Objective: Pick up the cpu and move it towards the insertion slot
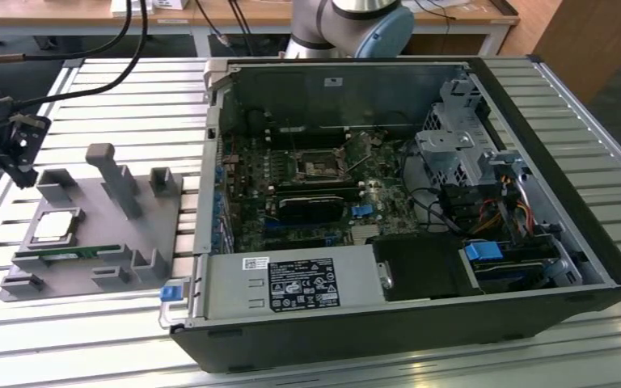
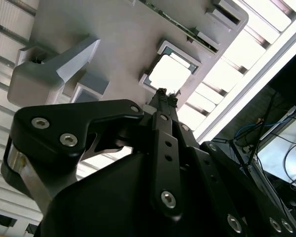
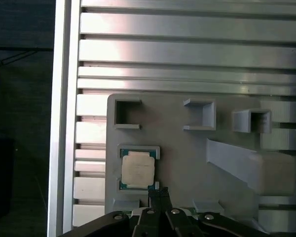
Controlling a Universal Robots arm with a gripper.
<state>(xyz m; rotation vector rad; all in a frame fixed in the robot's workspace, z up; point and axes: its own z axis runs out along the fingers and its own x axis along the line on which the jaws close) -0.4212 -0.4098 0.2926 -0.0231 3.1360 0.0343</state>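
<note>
Exterior view gives the whole scene: one silver slatted surface [image 1: 95, 97] carries one open black computer case [image 1: 569, 162] and, at the exterior view's left of it, one grey holder plate [image 1: 84, 242]. Inside the case lies one green motherboard [image 1: 248, 218], and near its middle sits the insertion slot [image 1: 319, 164], a square socket with a shiny metal frame and a dark centre. The base of the arm [image 1: 354, 24] stands behind the case.

On the grey holder plate there is one tall slanted post [image 1: 116, 179], and the first wrist view counts three small square brackets [image 3: 200, 114] in a row along one edge. One cpu [image 1: 55, 227] lies flat in its own square pocket on the plate, well apart from the insertion slot. It is a small square chip with a pale silvery top and a thin green rim. One long thin green memory stick [image 1: 68, 255] lies just beside the cpu pocket, along the edge of the plate.

In the first wrist view the black claw [image 3: 158, 193] hangs above the plate with its tips just beside the edge of the cpu [image 3: 137, 169]. In the second wrist view the claw [image 2: 162, 93] reaches to the edge of the bright cpu [image 2: 169, 74]. The two fingertips meet, so the claw is closed and grips nothing.
</note>
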